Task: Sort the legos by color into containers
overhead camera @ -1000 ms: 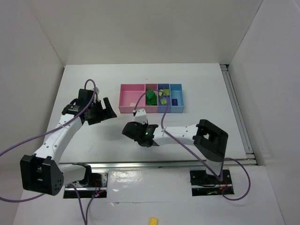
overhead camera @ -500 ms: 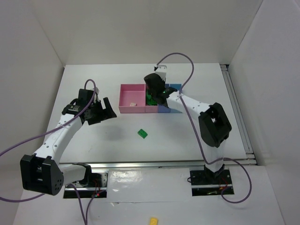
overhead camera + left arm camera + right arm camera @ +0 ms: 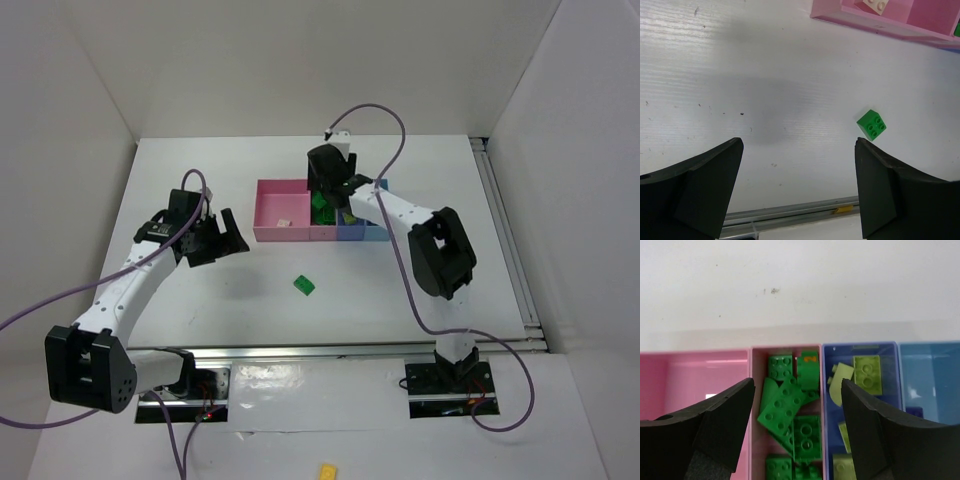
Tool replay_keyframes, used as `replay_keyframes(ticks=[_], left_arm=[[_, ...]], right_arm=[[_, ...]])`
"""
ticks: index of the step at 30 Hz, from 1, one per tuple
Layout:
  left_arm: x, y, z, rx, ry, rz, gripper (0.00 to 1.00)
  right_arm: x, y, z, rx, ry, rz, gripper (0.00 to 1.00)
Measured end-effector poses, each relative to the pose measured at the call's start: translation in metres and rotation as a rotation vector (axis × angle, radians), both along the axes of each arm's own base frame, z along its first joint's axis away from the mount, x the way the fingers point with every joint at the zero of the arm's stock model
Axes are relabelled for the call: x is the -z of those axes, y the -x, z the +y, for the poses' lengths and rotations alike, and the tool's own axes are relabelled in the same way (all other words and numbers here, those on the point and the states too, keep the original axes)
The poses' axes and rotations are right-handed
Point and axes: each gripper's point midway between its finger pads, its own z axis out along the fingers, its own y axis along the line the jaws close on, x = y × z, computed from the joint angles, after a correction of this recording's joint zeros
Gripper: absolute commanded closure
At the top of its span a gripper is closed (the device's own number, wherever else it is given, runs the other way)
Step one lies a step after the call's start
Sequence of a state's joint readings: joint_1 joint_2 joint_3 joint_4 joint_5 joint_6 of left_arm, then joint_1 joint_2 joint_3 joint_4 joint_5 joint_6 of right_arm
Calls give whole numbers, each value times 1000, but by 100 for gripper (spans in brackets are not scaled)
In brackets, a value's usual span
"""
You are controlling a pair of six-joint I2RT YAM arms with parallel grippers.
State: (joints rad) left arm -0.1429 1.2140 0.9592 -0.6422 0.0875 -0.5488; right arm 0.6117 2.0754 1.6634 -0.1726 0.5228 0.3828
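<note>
One green lego [image 3: 303, 285] lies alone on the table in front of the trays; it also shows in the left wrist view [image 3: 872, 124]. The containers stand in a row: pink tray [image 3: 278, 205] holding one small white brick [image 3: 875, 5], second pink tray [image 3: 754, 405] full of green legos [image 3: 790, 410], blue tray [image 3: 890, 352] with yellow-green legos [image 3: 866, 372], light blue tray [image 3: 932, 375] with a dark purple piece [image 3: 913, 412]. My right gripper [image 3: 322, 198] hovers open and empty over the green-filled tray. My left gripper [image 3: 232, 235] is open and empty, left of the loose lego.
A metal rail [image 3: 790, 212] runs along the table's near edge. A lone opaque yellow brick [image 3: 327, 468] lies in front of the arm bases. White walls enclose the table at the back and both sides.
My right arm has swung from the loose green lego on the table up to above the trays. The lego stays on the table. The left arm has not moved.
</note>
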Motion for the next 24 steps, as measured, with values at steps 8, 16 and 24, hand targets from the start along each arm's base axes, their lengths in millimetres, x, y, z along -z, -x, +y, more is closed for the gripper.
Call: replay_keyframes(ticks=[8,16,24], left_arm=[[0,0,0,-2,-2,0,5],[-1,-2,0,-5,1,-9,6],[-1,-3,0,-4,1,-12,6]], right_arm=[[-49,137,26,-208,-39,-62,30],[59,248,33,-546,43,197,3],[111,282,48,-713,165,305,10]])
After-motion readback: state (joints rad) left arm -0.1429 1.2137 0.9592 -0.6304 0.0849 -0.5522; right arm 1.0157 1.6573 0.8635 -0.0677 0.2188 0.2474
